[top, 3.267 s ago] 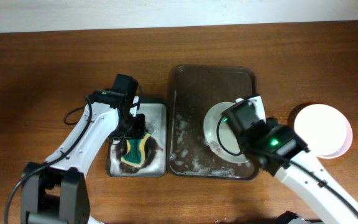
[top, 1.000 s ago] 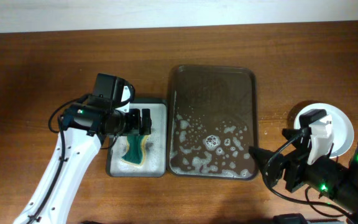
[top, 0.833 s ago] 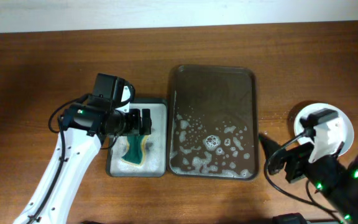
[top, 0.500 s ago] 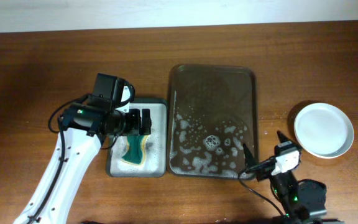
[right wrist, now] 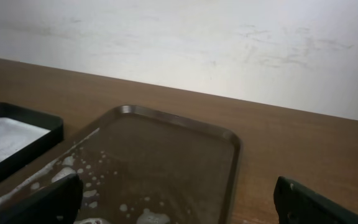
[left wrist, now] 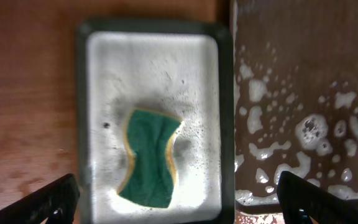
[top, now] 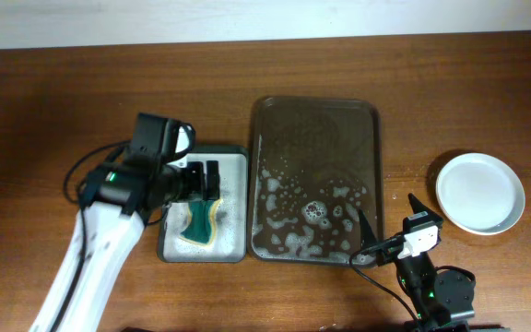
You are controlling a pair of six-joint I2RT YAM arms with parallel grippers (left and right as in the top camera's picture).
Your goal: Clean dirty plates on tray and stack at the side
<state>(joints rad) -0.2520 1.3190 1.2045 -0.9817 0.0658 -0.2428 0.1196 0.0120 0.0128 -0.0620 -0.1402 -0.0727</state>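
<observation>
A brown wooden table [top: 53,92] is seen from above, with a pale wall along its far edge. In the middle of the tabletop lies the tray [top: 319,129], large, dark brown and rectangular with rounded corners, its long sides running from the far edge towards the near edge. White soap foam [top: 313,210] is scattered over its near half, and its far half is bare and wet-looking. Just beside it on the left, almost touching, sits a smaller grey tray [top: 236,161] with a dark rim and a pale, soapy floor. Well apart from the brown tray, close to the right edge of the table, rest the plates [top: 480,192], round and white; from above they read as one disc, and how many are stacked cannot be told. A green and yellow sponge [top: 198,221] lies flat in the near half of the grey tray. The left gripper [top: 212,180] hangs over the grey tray with its fingers spread wide and nothing between them. The right gripper [top: 387,221] sits by the near right corner of the brown tray, towards the near edge of the table, its fingers also spread apart and holding nothing.
</observation>
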